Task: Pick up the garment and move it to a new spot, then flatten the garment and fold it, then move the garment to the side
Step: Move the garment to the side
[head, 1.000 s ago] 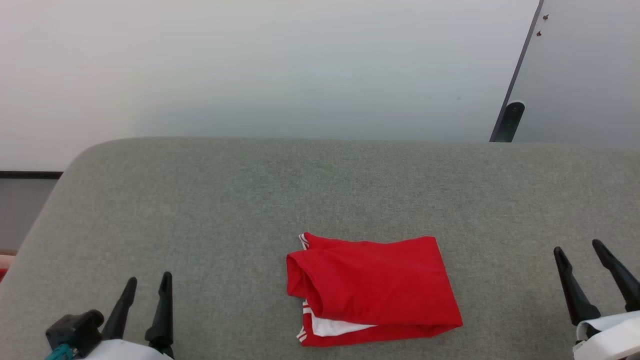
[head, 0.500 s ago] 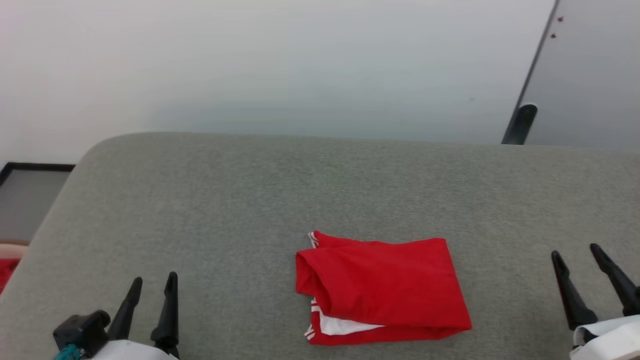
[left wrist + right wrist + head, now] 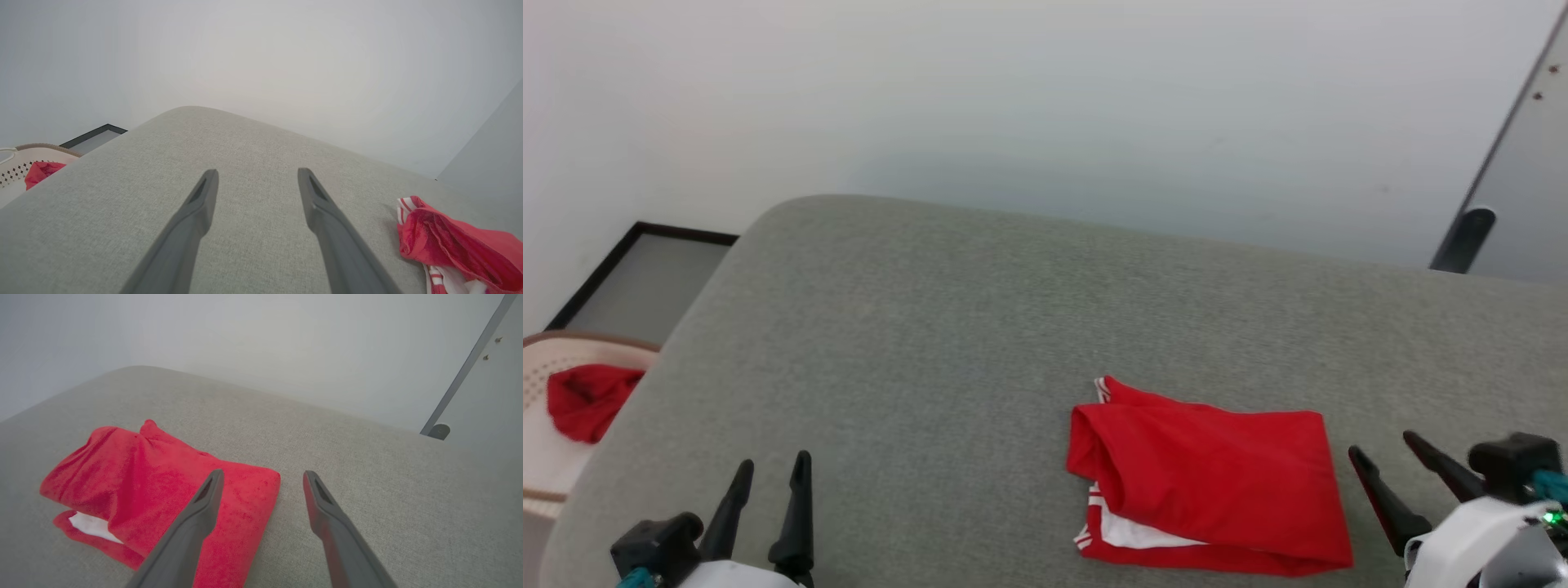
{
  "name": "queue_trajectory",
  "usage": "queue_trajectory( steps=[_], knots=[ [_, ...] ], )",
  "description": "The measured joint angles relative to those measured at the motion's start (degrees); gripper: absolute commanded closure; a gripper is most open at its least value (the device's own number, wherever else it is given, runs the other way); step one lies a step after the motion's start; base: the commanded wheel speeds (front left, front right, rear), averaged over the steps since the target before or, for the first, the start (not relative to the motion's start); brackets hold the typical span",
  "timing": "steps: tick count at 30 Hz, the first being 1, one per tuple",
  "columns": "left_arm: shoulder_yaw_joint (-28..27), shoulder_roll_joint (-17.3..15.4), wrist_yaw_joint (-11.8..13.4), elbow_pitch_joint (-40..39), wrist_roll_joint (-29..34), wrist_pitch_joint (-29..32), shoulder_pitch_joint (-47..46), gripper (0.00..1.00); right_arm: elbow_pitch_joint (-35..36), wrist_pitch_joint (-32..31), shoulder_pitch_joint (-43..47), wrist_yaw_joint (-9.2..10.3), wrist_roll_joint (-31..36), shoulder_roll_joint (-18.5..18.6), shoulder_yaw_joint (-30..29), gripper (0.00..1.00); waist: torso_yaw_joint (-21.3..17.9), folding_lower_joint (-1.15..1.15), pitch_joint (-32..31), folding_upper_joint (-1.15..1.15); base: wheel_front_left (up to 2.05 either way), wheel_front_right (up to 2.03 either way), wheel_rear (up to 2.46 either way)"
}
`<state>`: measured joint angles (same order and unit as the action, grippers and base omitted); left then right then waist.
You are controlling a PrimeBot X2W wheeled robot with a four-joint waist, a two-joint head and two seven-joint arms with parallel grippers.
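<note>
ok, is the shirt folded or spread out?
Folded. The garment lies as a compact red rectangle on the grey cushion, layers stacked, white sleeve showing between them.

- A folded red shirt (image 3: 1209, 490) lies on the grey fabric counter (image 3: 980, 327), near its front edge and right of centre, a white sleeve with stripes showing at its lower left.
- The right hand (image 3: 1380, 443), fingers parted, sits just beside the shirt's right edge without touching it.
- The left hand (image 3: 773, 462), also parted, rests well apart at lower left.
- Beyond the counter's left edge, a pale basket (image 3: 547, 457) holds a red cloth (image 3: 588, 396).
</note>
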<state>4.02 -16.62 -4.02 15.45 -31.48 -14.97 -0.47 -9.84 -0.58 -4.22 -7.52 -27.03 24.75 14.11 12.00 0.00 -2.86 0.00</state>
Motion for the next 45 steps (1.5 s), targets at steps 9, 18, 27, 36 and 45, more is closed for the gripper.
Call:
queue_trajectory(
  steps=[9, 18, 27, 36, 45],
  knots=[
    [0.97, 0.26, 0.08, -0.51, -0.20, 0.42, 0.32, 0.00, 1.99, -22.02, -3.65, 0.00, -5.21, 4.07, 3.03, 0.00, 3.27, 0.00, 0.77, 0.00, 0.00, 0.00, 0.00],
    [3.32, 2.54, -0.11, -0.20, -0.16, 0.56, -3.46, 0.00, 1.12, -31.77, -4.69, 0.00, -6.08, 4.74, 0.93, 0.00, 5.54, 0.00, 5.34, 0.00, 0.00, 0.00, 0.00],
    [4.83, 4.49, -1.02, 1.90, 0.33, 0.25, -7.32, 0.00, -2.20, -36.34, -7.44, 0.00, -5.93, 3.44, -0.05, 0.00, 7.87, 0.00, 10.47, 0.00, 0.00, 0.00, 0.00],
    [4.89, 5.35, -1.54, 3.55, 0.81, 0.08, -8.90, 0.00, -3.94, -40.42, -10.59, 0.00, -6.86, 3.19, -0.22, 1.00, 8.82, 0.00, 12.48, 0.00, 0.00, 0.00, 0.00],
    [4.44, 5.17, -2.03, 4.43, 1.20, 0.05, -8.97, 0.00, -5.27, -40.68, -12.30, -0.02, -8.08, 3.60, 0.88, 1.00, 7.64, 0.00, 10.76, 0.00, 0.00, 0.00, 0.00]
  ],
)
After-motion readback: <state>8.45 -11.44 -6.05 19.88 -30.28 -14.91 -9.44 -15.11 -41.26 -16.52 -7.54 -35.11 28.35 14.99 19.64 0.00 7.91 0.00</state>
